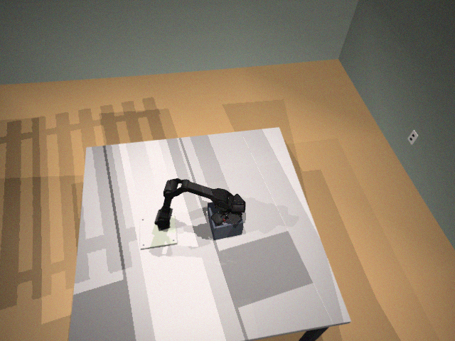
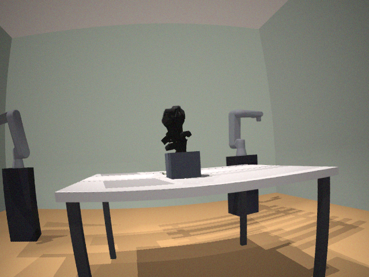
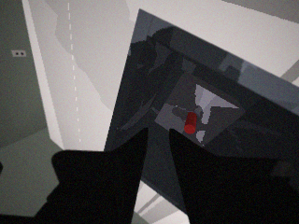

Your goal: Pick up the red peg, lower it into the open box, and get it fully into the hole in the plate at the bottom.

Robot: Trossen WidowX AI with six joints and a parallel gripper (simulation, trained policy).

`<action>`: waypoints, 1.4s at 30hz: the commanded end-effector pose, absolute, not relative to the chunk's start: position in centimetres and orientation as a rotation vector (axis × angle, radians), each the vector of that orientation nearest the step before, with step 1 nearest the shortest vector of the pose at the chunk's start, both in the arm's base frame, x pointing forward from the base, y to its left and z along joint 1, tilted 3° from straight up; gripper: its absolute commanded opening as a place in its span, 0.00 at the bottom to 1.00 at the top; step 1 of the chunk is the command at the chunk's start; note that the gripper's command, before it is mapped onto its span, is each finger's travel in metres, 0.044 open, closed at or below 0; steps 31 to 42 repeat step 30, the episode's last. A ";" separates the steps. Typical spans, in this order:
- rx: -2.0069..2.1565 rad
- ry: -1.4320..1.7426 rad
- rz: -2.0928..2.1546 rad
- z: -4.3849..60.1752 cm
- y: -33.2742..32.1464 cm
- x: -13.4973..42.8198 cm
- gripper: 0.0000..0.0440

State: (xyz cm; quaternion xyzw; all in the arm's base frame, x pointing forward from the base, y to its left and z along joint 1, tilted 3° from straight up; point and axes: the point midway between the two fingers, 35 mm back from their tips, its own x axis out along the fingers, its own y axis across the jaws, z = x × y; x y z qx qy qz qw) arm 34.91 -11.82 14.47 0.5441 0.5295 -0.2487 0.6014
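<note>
The red peg [image 1: 224,220] [image 3: 191,122] is inside the open dark blue-grey box [image 1: 228,232] [image 2: 183,165]. In the wrist view it stands up from the grey plate [image 3: 223,122] at the box bottom, its round top towards the camera. Its lower end and the hole are not clearly visible, so its depth cannot be told. My gripper [image 3: 158,132] has its black fingers a little apart with nothing between them. The peg is beyond and to the right of the fingertips in the wrist view. In the exterior view the box wall hides the fingertips.
The box stands on the white table [image 1: 176,293] [image 2: 268,175]. The arm's base is on a pale mounting plate [image 1: 146,240] left of the box in the top view. The box walls surround the lowered fingers. Two grey arms on pedestals stand behind the table in the exterior view.
</note>
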 end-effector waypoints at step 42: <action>1.206 1.129 -0.287 16.1 -14.5 38.6 0.26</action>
